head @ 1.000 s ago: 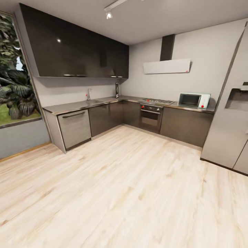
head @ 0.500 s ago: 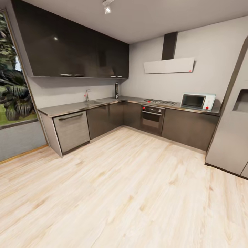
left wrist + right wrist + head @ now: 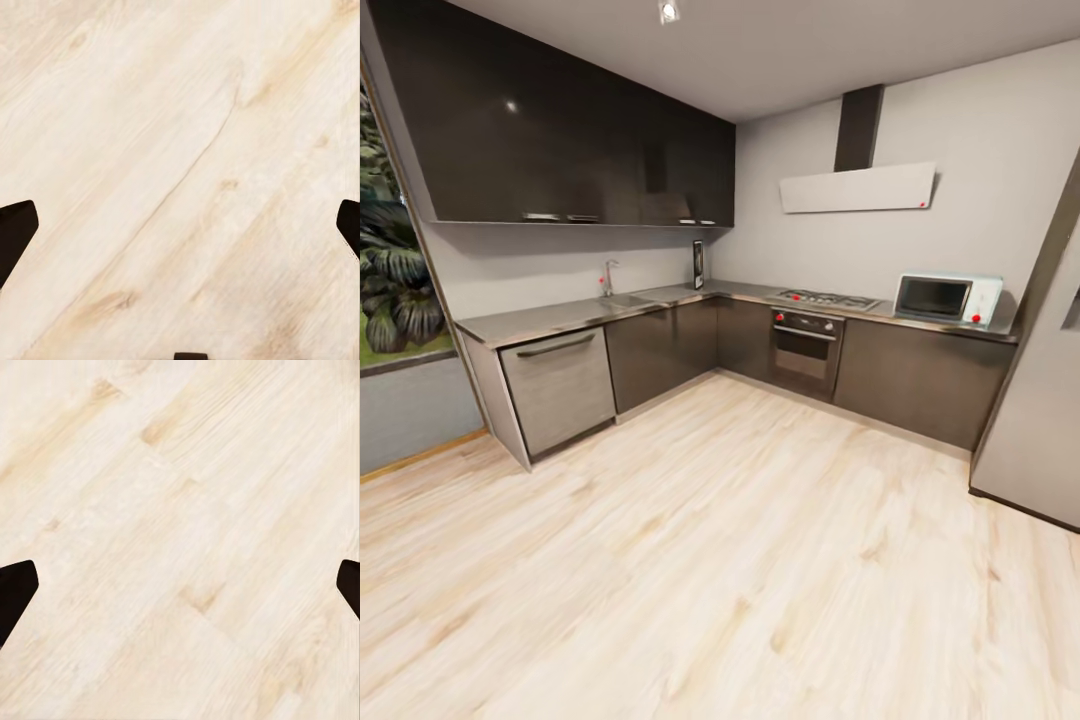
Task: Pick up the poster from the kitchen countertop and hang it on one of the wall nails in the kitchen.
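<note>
Poster (image 3: 699, 264) upright at far corner of the L-shaped surface (image 3: 560, 318), long axis vertical, face detail too small to read. Well apart from both pincers, across a wide stretch of pale wood floor (image 3: 740, 540).

Left pincer (image 3: 180, 232): dark fingertips at opposite frame edges, spread wide, nothing between them, plank floor below. Right pincer (image 3: 180, 592): same, spread wide, holding nothing, floor below.

Poster just beside the corner where the two surface runs meet, under the end of the dark upper cabinets (image 3: 570, 130). Faucet (image 3: 607, 277) along one run, hob (image 3: 827, 298) and oven (image 3: 804, 340) along the other, microwave (image 3: 947, 298) further down that run. Fridge (image 3: 1040, 400) closes off the right side; window with foliage (image 3: 390, 280) at left. Surface front edge runs unbroken above the base units. Floor between here and the units open.
</note>
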